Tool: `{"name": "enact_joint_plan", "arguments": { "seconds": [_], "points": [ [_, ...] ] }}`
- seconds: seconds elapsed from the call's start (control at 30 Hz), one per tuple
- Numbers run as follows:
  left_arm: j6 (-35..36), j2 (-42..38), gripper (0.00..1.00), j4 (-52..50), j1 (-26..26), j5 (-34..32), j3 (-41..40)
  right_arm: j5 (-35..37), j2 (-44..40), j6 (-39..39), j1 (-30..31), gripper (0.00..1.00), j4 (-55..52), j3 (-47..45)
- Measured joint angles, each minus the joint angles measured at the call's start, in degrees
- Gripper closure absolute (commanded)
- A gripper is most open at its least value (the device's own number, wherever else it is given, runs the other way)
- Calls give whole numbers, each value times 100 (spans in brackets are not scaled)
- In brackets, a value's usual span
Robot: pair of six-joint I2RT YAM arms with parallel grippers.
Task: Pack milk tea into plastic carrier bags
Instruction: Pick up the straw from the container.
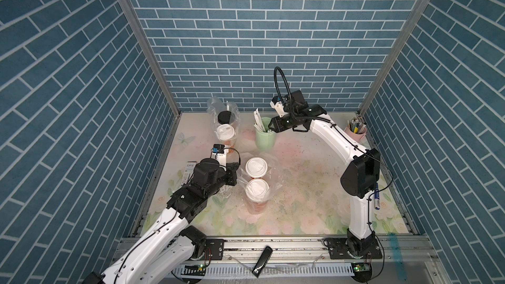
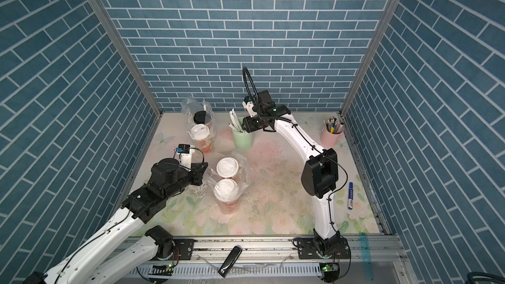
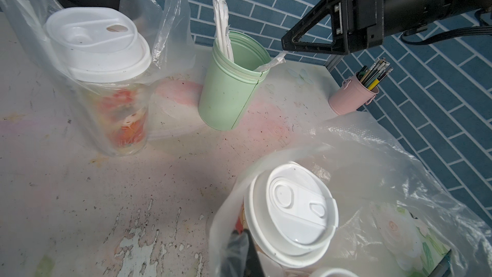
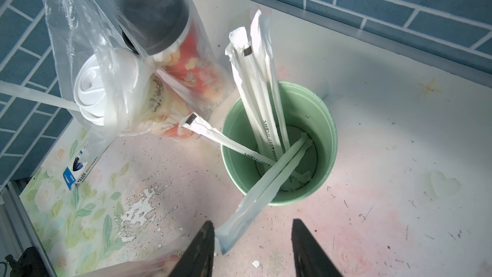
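Two milk tea cups, one with a black lid (image 1: 225, 116) and one with a white lid (image 1: 225, 132), stand in the far plastic carrier bag (image 1: 216, 105). Two white-lidded cups (image 1: 256, 165) (image 1: 257, 189) stand in the near bag (image 1: 274, 184). My left gripper (image 3: 243, 233) is shut on that near bag's film, right beside a cup (image 3: 292, 209). The right gripper (image 4: 253, 231) hangs open over the mint-green straw cup (image 4: 327, 129). The end of a wrapped straw (image 4: 255, 201) lies between its jaws, against one finger (image 4: 205, 243).
A pink pen cup (image 1: 355, 132) stands at the back right corner, and a blue marker (image 1: 377, 198) lies near the right wall. A small box (image 1: 188, 172) lies by the left wall. On the front rail rests a black object (image 1: 262, 262).
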Motion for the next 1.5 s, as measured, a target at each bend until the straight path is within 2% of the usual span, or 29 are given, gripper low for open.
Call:
{"name": "enact_joint_plan", "arguments": {
  "seconds": [0.6, 0.67, 0.83, 0.9, 1.07, 1.2, 1.4, 1.5],
  "points": [
    [-2, -28, 100, -31, 0, -74, 2, 428, 295, -2, 37, 64, -2, 37],
    [-2, -28, 100, -37, 0, -79, 2, 470, 356, -7, 37, 67, 11, 146],
    [-2, -28, 100, -85, 0, -98, 2, 505, 498, -26, 37, 85, 24, 404],
    [-2, -33, 100, -101, 0, -98, 2, 503, 525, -11, 37, 85, 22, 433],
    [-2, -50, 100, -116, 0, -98, 2, 505, 535, -4, 42, 77, -35, 431],
    [-2, -50, 100, -118, 0, -98, 2, 522, 535, -13, 61, 77, -85, 431],
    [-2, -52, 100, -118, 0, -98, 0, 621, 535, -33, 118, 85, -149, 417],
    [-2, -59, 100, -118, 0, -98, 0, 680, 535, -59, 144, 93, -201, 407]
  ]
}}
